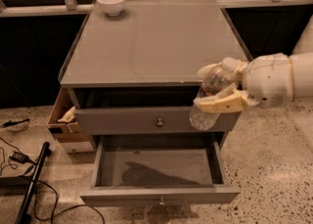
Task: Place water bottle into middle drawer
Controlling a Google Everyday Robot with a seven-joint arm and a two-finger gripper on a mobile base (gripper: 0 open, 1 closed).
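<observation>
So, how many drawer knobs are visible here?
2: one on the upper drawer front, one on the open middle drawer. The gripper holds the water bottle at the cabinet's right front.

The bowl (111, 3) sits at the back left corner of the surface (146, 47). At the surface's front right edge hangs the gripper (212, 89), the tilted water bottle (202, 117) clasped between its jaws, in front of the closed drawer (122, 120)'s right end and above the open middle drawer (122, 196)'s right side. A cardboard box (62, 120) stands left of the drawers.
</observation>
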